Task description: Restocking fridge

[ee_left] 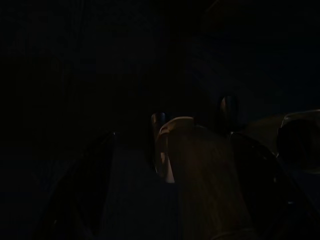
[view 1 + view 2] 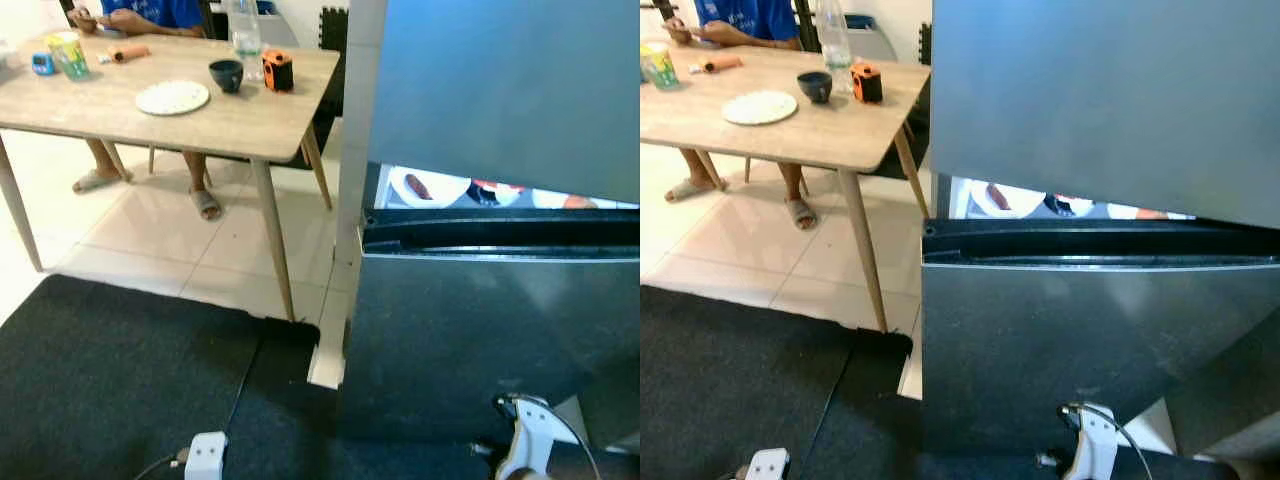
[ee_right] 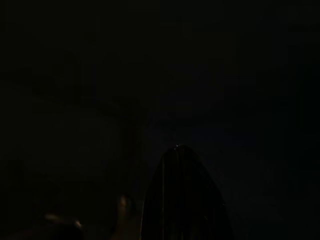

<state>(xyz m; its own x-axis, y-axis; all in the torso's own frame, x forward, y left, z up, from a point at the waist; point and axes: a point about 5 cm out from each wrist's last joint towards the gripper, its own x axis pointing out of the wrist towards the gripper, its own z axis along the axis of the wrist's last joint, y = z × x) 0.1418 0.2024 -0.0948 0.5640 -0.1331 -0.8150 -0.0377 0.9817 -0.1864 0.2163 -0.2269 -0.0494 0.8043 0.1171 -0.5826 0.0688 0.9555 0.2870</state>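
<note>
Right arm (image 2: 525, 440) low before the tall dark-grey steel fridge (image 2: 480, 340); finger state cannot be told.
Lower door (image 2: 500, 90) ajar; plates of food (image 2: 425, 187) visible inside above lower door (image 2: 1090, 340). Judged heavy, stiff, smooth; best taken at the top edge. Left gripper idle.

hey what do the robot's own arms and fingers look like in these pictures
Little shows. Low in the head views, a silver-white arm with a thin cable looped beside it stands before the grey fridge. The wrist views are very dark: long black fingers are barely made out.
</note>
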